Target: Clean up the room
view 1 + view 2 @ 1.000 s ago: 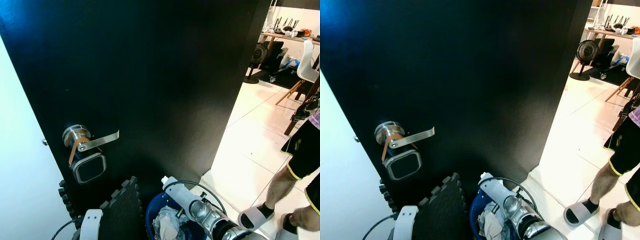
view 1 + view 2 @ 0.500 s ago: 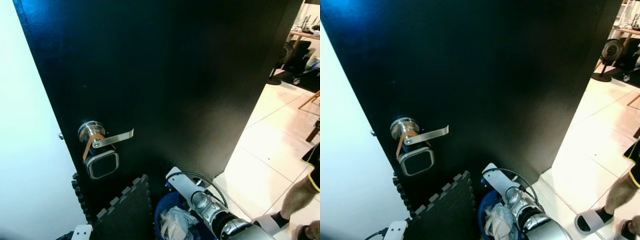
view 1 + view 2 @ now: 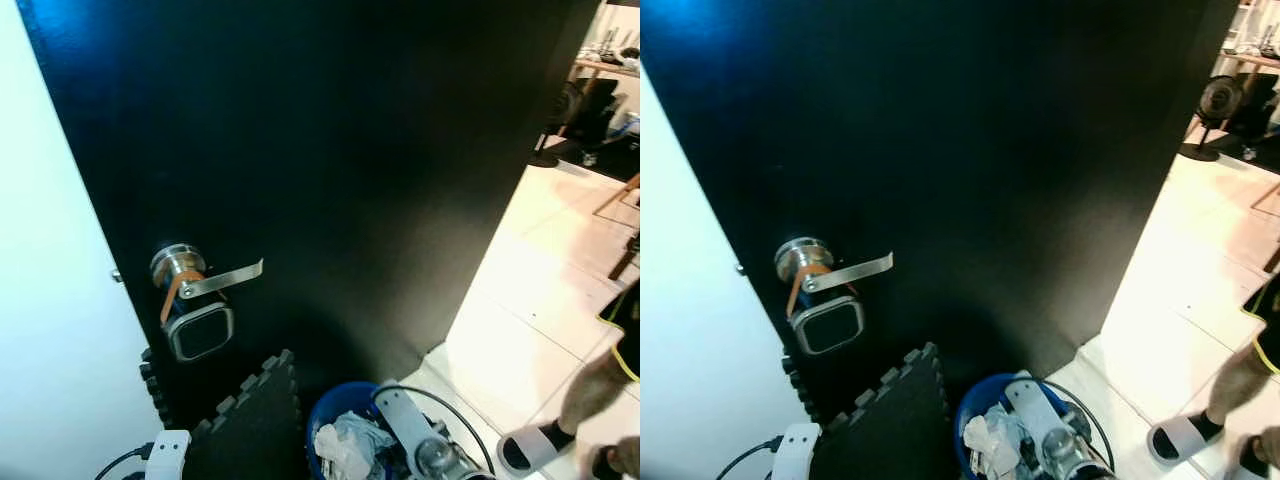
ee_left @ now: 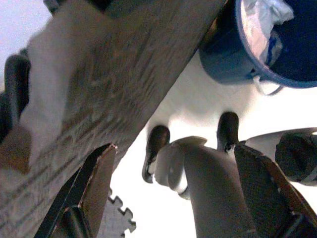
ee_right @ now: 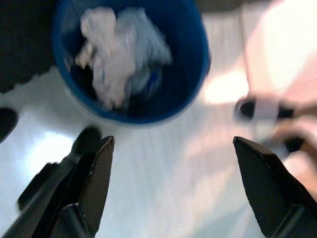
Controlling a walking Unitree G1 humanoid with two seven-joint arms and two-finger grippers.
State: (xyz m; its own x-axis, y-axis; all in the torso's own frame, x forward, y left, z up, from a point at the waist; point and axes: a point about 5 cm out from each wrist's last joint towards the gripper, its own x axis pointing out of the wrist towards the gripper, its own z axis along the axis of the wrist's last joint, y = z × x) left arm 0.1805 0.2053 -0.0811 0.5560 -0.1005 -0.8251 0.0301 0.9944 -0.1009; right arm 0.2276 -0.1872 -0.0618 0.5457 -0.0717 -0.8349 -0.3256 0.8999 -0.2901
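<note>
A blue bin (image 3: 340, 415) stands on the floor at the foot of a black door (image 3: 330, 150), with crumpled white waste (image 5: 116, 54) inside it. My right arm (image 3: 420, 445) reaches in low beside the bin. In the right wrist view my right gripper (image 5: 178, 163) hangs open above the floor just short of the bin's rim (image 5: 198, 64), holding nothing. My left gripper (image 4: 178, 168) is open too and hangs low. Past it are the bin (image 4: 247, 59), my own dark feet (image 4: 156, 148) and a brownish slab (image 4: 99, 89).
The door has a silver lever handle (image 3: 215, 280) and a keypad lock (image 3: 200, 332). Dark foam puzzle mats (image 3: 250, 425) lean on it. A white wall (image 3: 50, 330) is at the left. A person's foot in a white slipper (image 3: 530, 448) stands on the pale tiles (image 3: 540, 290) to the right.
The camera has swung a little, shifting the whole picture. My right arm has drawn back toward the bottom edge, so more of the bin and its white waste shows.
</note>
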